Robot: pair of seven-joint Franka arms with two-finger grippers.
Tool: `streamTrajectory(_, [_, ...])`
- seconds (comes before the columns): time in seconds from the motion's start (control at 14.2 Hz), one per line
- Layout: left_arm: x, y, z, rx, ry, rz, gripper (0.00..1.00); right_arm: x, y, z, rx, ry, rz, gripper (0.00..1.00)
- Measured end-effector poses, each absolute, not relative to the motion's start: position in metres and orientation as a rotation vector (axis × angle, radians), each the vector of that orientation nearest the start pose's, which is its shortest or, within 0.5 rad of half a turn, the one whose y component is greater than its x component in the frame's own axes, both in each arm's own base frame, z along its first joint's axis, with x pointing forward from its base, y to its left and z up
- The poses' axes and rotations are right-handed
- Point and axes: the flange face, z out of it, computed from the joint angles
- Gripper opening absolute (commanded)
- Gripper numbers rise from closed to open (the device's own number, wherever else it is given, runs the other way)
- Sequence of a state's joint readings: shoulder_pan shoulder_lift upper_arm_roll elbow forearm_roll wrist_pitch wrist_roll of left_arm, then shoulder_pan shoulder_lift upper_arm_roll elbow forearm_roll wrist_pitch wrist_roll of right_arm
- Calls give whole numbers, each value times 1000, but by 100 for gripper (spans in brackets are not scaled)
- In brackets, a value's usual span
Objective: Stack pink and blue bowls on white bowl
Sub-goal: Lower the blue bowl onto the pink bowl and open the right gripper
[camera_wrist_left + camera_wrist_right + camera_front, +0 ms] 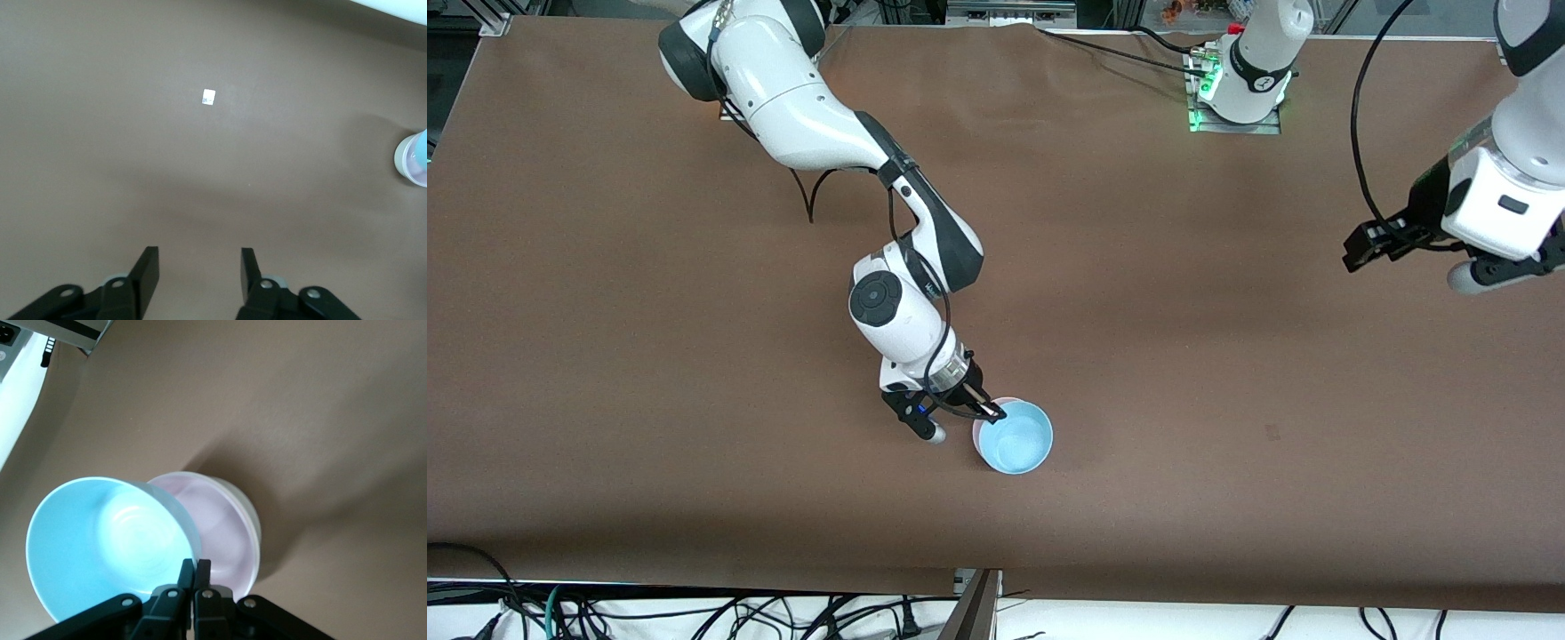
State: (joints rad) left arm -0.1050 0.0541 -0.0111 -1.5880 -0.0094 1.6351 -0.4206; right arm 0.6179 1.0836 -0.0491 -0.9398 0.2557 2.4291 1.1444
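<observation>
My right gripper [989, 411] is shut on the rim of the light blue bowl [1016, 437]. In the right wrist view the gripper [195, 565] holds the blue bowl [107, 540] tilted, partly over the pale pink bowl [223, 523]. The pink bowl sits inside the white bowl [254, 515], of which only an outer edge shows. In the front view the blue bowl covers most of the stack; a pale rim [977, 436] shows beside it. My left gripper [1480, 276] waits open and empty above the left arm's end of the table. In the left wrist view the left gripper [200, 257] hangs over bare table.
The brown table [1227, 311] spreads wide around the stack. A small white tag [209, 97] lies on it in the left wrist view, and the stack [412, 157] shows at that view's edge. Cables lie along the table's front edge.
</observation>
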Motion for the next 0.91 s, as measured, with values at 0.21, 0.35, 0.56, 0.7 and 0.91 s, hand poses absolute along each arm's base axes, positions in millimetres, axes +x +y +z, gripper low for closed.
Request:
streamTrajectory(0.21, [559,-65,588,-3115,-469,7,62,680,458,247,-2613,915,-186,0])
streamTrajectory(0.35, [559,-65,588,-3117,-464,1,64,678,456,243,-2648,916,-157,0])
streamTrajectory(0.56, [560,-65,588,-3118,-461,-1,65,677,454,241,-2670,916,-136,0])
streamTrajectory(0.7, [560,-65,587,-3118,-460,1,65,677,454,241,-2671,915,-135,0])
streamTrajectory(0.91, [559,-65,586,-3117,-459,6,65,676,456,241,-2672,910,-135,20])
